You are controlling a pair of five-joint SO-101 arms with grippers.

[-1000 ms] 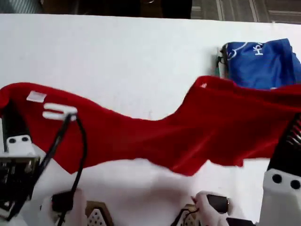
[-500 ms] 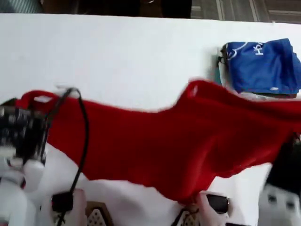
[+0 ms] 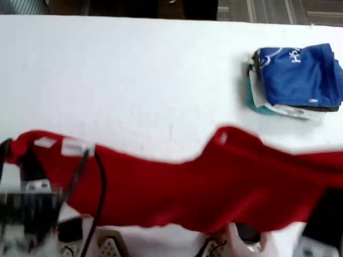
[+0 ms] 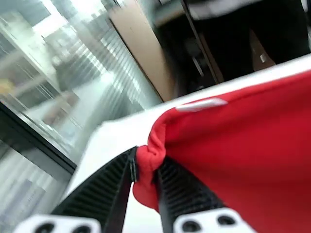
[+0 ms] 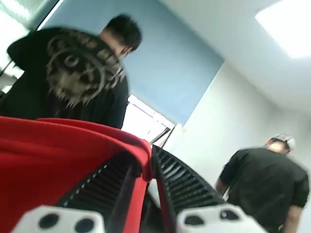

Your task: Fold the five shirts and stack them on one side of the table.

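One red shirt point(image 3: 203, 187), farther from the folded stack point(image 3: 295, 75) than a second ago.

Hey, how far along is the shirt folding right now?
Done: a folded stack, with a blue shirt on top, sits at the far right of the table. Several layers show beneath it, but the count is unclear. In hand: the red shirt hangs stretched between the left gripper and the right gripper, each shut on one end. Left: fold the red shirt and add it to the stack.
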